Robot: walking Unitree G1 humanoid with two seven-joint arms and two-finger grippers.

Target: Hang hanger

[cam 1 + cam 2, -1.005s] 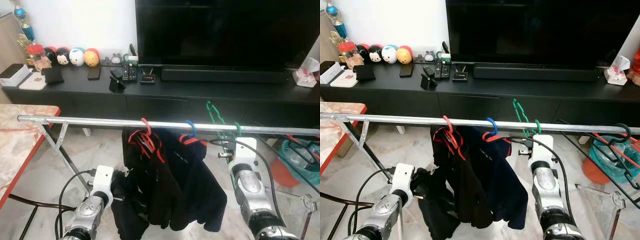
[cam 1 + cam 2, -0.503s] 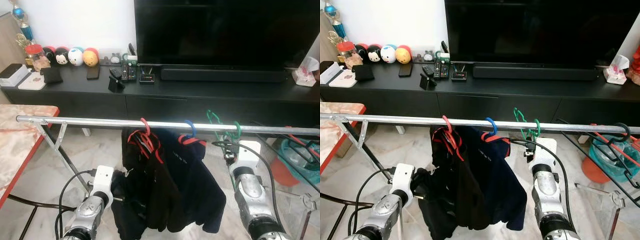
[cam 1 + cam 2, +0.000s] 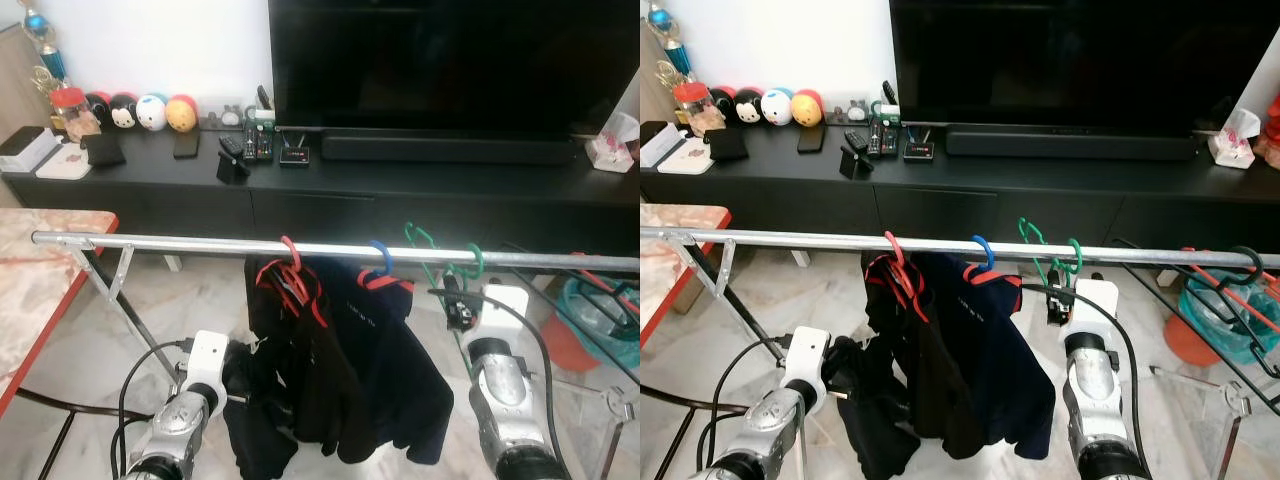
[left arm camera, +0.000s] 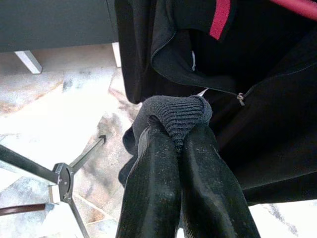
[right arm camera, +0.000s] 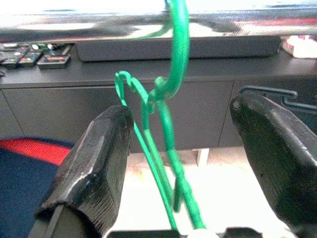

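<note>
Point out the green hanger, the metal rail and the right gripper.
green hanger (image 5: 177, 54), right wrist view, on its hook below the rail
metal rail (image 3: 200, 244), left eye view, on a bare stretch
right gripper (image 5: 190, 148), right wrist view, midway between its open fingers

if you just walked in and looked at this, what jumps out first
The long metal rail across the middle, with dark clothes drooping from a red hanger and a blue hanger. Next to them a bare green hanger hooks over the rail between the right gripper's open fingers, while the left gripper pinches a dark knitted cuff. Behind looms a big black TV.
</note>
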